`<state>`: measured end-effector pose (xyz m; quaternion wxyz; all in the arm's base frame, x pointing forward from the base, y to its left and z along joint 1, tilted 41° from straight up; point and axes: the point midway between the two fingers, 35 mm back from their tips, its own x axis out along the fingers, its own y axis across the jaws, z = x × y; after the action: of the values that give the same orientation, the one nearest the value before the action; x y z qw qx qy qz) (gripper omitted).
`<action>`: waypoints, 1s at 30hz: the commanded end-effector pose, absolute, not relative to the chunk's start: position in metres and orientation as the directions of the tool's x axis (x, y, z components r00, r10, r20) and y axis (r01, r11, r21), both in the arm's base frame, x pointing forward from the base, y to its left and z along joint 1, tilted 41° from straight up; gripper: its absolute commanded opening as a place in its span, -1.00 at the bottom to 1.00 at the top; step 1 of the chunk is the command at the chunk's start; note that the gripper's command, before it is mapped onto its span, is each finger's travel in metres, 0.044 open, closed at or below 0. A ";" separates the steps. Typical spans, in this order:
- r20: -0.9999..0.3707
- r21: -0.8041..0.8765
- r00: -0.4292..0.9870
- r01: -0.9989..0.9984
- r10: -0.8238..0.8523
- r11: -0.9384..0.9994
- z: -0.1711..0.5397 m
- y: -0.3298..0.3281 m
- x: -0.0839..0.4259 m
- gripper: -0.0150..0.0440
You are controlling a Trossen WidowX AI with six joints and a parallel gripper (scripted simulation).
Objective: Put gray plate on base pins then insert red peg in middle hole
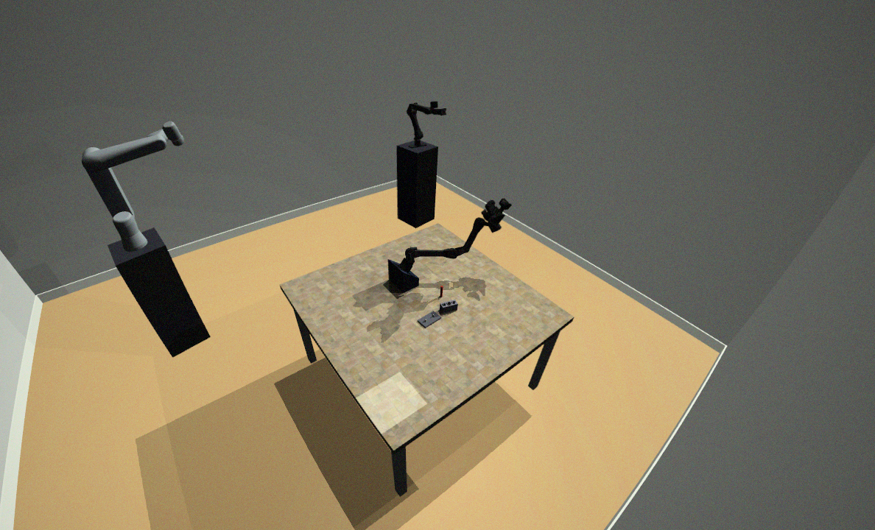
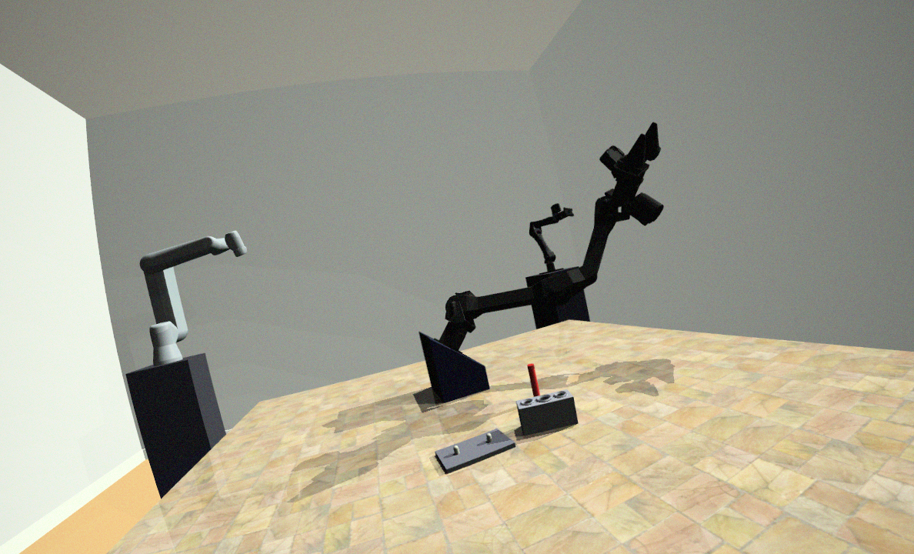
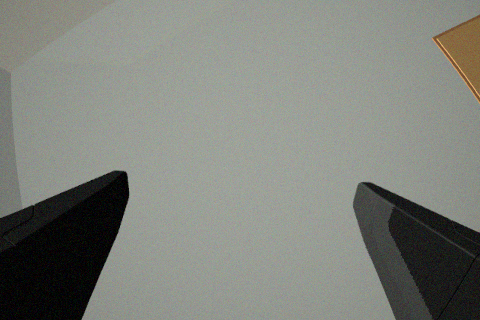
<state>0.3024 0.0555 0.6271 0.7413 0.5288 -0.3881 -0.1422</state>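
The base [image 1: 429, 321] [image 2: 472, 453], a dark gray slab with two short pale pins pointing up, lies flat on the table. The gray plate [image 1: 449, 308] [image 2: 548, 415], a block with three holes along its top, rests on the table beside the base, off its pins. The red peg [image 1: 441, 291] [image 2: 533, 380] stands upright behind the plate in the exterior view; its lower end is hidden there. My gripper [image 1: 506, 202] [image 2: 648, 131] [image 3: 244, 190] is open and empty, raised high above the table and tilted upward, far from all three. The wrist view shows none of them.
The tiled table [image 1: 487, 355] [image 2: 687, 475] carries my arm's wedge-shaped mount [image 1: 401, 275] [image 2: 451, 372] behind the parts. A black arm [image 1: 416, 121] [image 2: 542, 241] and a gray arm [image 1: 124, 151] [image 2: 178, 255] stand on pedestals beyond the table. The wrist view shows mostly wall.
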 end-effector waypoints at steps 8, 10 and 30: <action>0.486 0.853 0.644 -0.497 -0.591 0.160 0.659 0.041 0.234 1.00; 0.498 0.813 0.640 -0.579 -0.586 0.059 0.668 0.031 0.211 1.00; 0.373 -0.210 0.697 -0.579 -0.612 -0.787 0.643 -0.174 0.091 1.00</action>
<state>0.0885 -0.1375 0.6610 0.0707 0.9113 -0.3488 0.2070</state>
